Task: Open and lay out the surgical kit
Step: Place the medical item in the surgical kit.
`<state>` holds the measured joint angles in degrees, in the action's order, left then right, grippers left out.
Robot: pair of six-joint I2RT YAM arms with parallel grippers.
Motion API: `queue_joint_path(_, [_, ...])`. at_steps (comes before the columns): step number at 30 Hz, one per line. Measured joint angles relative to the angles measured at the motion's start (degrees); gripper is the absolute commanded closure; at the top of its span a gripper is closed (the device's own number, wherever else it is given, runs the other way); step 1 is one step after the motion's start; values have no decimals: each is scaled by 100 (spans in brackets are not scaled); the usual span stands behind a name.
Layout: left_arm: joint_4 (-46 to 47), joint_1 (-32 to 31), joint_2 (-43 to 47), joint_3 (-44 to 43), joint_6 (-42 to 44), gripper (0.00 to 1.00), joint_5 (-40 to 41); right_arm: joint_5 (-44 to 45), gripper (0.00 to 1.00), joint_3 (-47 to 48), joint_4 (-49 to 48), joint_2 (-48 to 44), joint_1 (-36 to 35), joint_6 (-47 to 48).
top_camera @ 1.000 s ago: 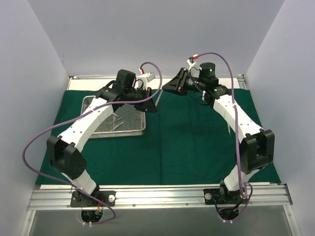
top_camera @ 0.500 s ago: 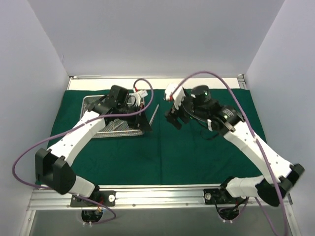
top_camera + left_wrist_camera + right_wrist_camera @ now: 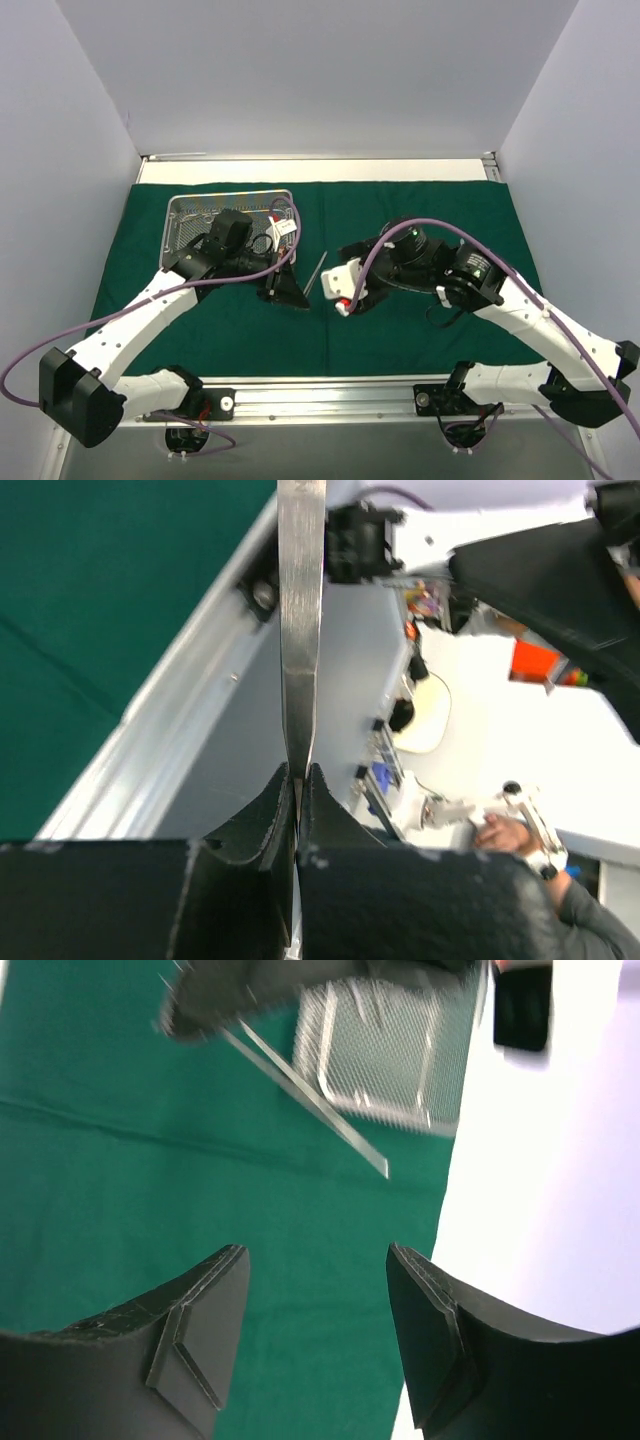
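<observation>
The dark green cloth [image 3: 420, 210] lies spread flat over the table. The silver wire-mesh tray [image 3: 195, 212] stands on it at the back left; my left arm hides most of its contents. My left gripper [image 3: 298, 297] is shut on a slim flat steel instrument [image 3: 316, 272] and holds it over the cloth, right of the tray. In the left wrist view the instrument [image 3: 301, 630] sticks straight out of the closed gripper [image 3: 298, 775]. My right gripper [image 3: 345, 262] is open and empty just right of the instrument, facing it. The right wrist view shows that gripper [image 3: 315, 1260], the instrument [image 3: 310, 1100] and the tray [image 3: 390, 1060].
White walls close the table in on the left, back and right. An aluminium rail [image 3: 320, 392] runs along the near edge with both arm bases on it. Purple cables [image 3: 60, 340] loop beside the arms.
My left gripper has carried the steel instrument from the tray toward the near middle of the cloth. My right gripper has swung from the back down to the centre, next to the instrument.
</observation>
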<state>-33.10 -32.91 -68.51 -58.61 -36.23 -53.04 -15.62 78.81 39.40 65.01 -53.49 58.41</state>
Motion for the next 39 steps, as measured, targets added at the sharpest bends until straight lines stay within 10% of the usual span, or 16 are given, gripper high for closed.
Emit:
queue_joint_path(10, [251, -463, 321, 415, -457, 98, -304, 522, 49, 2, 142, 310, -1292, 321])
queue_joint_path(39, [-297, -962, 616, 424, -435, 98, -492, 984, 71, -120, 225, 616, -1445, 944])
